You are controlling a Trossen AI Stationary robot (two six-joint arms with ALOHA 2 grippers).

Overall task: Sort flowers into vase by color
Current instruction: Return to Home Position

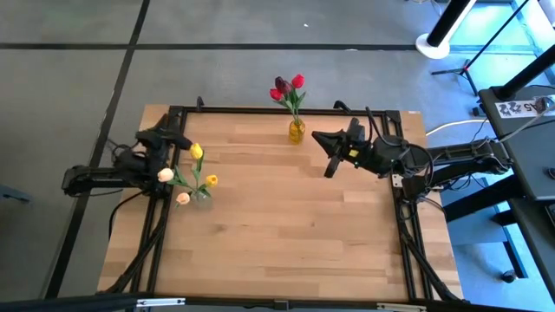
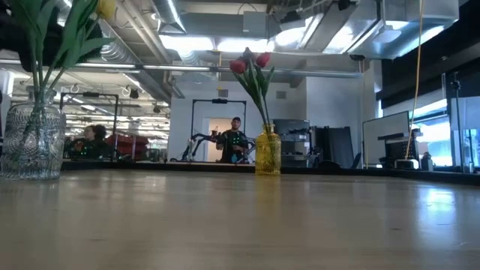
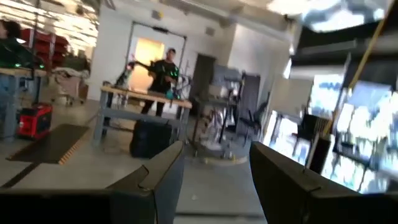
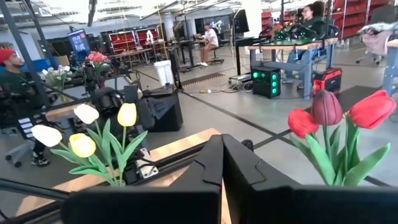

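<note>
A yellow glass vase (image 1: 296,132) stands at the table's far edge and holds two red tulips and one dark maroon tulip (image 1: 289,87); it also shows in the low view (image 2: 268,152). A clear glass vase (image 1: 202,196) stands at the left and holds yellow and cream tulips (image 1: 197,152); they also show in the right wrist view (image 4: 127,114). My left gripper (image 1: 180,139) is open and empty, held above the table just beyond the clear vase. My right gripper (image 1: 323,152) is shut and empty, held to the right of the yellow vase.
The wooden table top (image 1: 286,225) is bare between and in front of the two vases. Its black frame rail (image 1: 260,110) runs along the far edge. People and workbenches (image 2: 235,139) show in the room beyond.
</note>
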